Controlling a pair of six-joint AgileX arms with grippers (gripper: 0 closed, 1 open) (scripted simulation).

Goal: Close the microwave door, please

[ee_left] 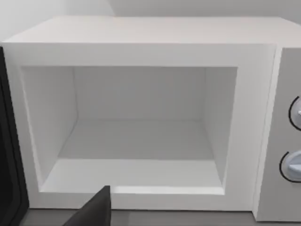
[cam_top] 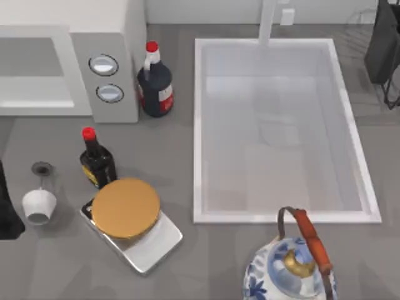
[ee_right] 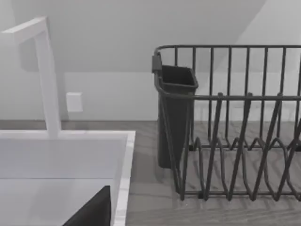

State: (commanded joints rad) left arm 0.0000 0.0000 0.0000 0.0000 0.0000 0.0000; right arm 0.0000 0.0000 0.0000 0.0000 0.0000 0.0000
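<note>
The microwave (cam_top: 115, 37) is set at the far left of the table, and its front cavity is seen uncovered in the left wrist view, white inside and bare. A dark upright strip (ee_left: 8, 141) is met at the cavity's edge in that view; whether it is the microwave door cannot be told. 2 round silver dials (cam_top: 104, 64) are carried on the grey panel beside the cavity.

The left gripper (ee_left: 94, 212) is held in front of the cavity's lower lip – only a dark wedge of it is caught, so it cannot be told whether the pincer is spread or pressed together. The right gripper (ee_right: 94, 209) is held by the sink's corner, facing a dark wire dish rack (ee_right: 235, 141) – its state cannot be told either.

A dark bottle (cam_top: 155, 84) with a red cap is stood just beside the microwave's dial side. Nearer the front, a second red-capped bottle (cam_top: 97, 164) is placed touching a round golden disc (cam_top: 126, 207) on a silver scale (cam_top: 153, 244). A white glass (cam_top: 39, 205) is seen to their left. The white sink (cam_top: 199, 125) is sunk at the middle, with a blue-and-white teapot (cam_top: 290, 269) in front of it.
</note>
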